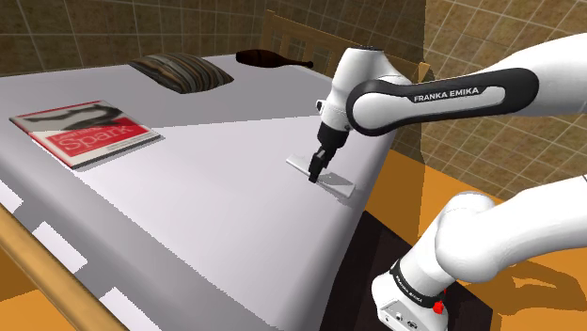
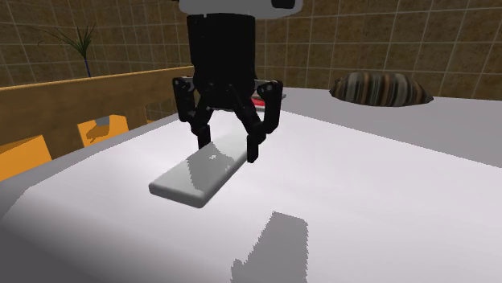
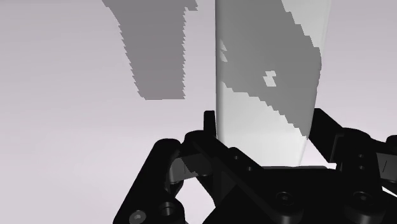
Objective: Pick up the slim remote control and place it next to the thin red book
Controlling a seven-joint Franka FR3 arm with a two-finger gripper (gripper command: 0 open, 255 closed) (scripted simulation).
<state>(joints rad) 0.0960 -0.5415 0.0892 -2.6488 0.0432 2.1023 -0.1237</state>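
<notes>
Looking closely, we see the pincer [image 2: 229, 149] clenched across the slim remote [image 2: 197, 178], which lies flat on the bed [image 1: 216, 226], well apart from the red book [image 1: 87, 133]; we judge its narrow sides give a firm hold.

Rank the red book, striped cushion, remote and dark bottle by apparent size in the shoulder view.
1. Red book
2. Striped cushion
3. Remote and dark bottle look about alike, the bottle lying farther off.
</notes>
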